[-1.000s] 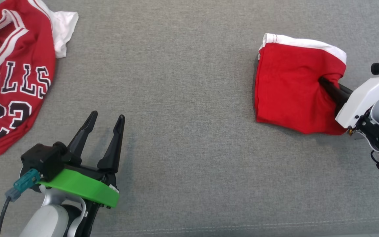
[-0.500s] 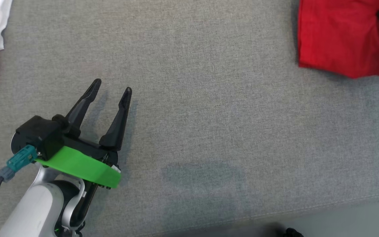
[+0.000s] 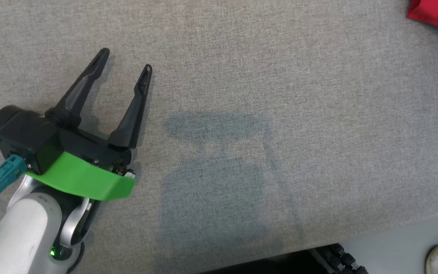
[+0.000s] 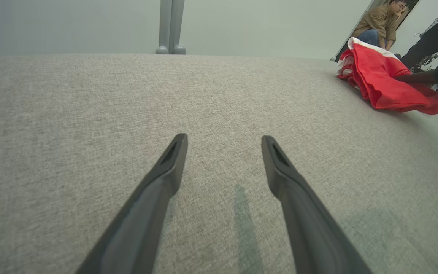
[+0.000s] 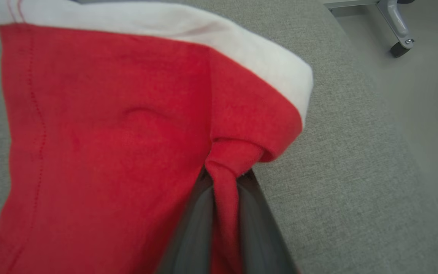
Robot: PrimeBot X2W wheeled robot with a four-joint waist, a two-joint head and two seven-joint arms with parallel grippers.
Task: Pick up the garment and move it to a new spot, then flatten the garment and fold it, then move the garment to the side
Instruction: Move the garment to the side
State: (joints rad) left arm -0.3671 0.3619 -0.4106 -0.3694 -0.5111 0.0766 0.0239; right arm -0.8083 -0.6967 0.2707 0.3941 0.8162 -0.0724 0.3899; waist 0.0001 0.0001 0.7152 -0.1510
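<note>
On the grey cushion [image 3: 242,68]: your red garment [image 5: 108,114], white band along one edge, lies folded close to the cushion's right-hand side.
Right gripper [image 5: 226,179]: fingers pressed together, pinching a bunched red fold of the garment.
Left gripper [image 3: 126,60]: fingers spread wide, holding nothing, over bare cushion well apart from the garment.
What changed: in the last second the whole head view dipped toward the cushion's near edge, leaving the garment in its upper right corner. That is the camera moving; whether the garment itself also slid is hard to tell.
What it means for you: the fold looks done, so this is probably the carry to the side.
Next: keep the pinch until the garment rests.
</note>
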